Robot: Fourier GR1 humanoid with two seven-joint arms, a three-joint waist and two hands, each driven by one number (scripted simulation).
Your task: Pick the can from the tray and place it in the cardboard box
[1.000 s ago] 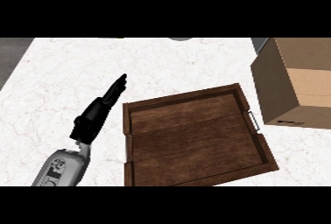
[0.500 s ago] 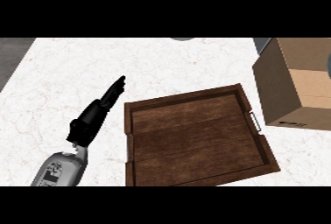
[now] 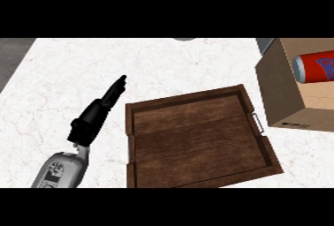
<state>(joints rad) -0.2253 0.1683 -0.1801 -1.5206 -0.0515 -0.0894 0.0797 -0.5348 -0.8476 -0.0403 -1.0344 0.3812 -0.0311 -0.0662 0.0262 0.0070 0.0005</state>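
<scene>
A red can (image 3: pixel 317 66) with a silver rim is held on its side over the cardboard box (image 3: pixel 284 90) at the right edge, partly cut off by the view. The dark wooden tray (image 3: pixel 130 132) sits at the centre of the marble counter with nothing in it. My left hand (image 3: pixel 98 112) rests just left of the tray, open, its straight fingers pointing up and to the right, touching nothing. No right hand shows anywhere in the head view.
The white marble counter (image 3: pixel 130 62) ends at a dark strip (image 3: pixel 12 53) at the upper left. A small grey object (image 3: pixel 184 39) peeks in at the top edge. The tray has a metal handle (image 3: pixel 259 122) on the side facing the box.
The red can has come into sight above the cardboard box at the right edge; it did not show in the earlier frames. My left hand and the tray have stayed put.
</scene>
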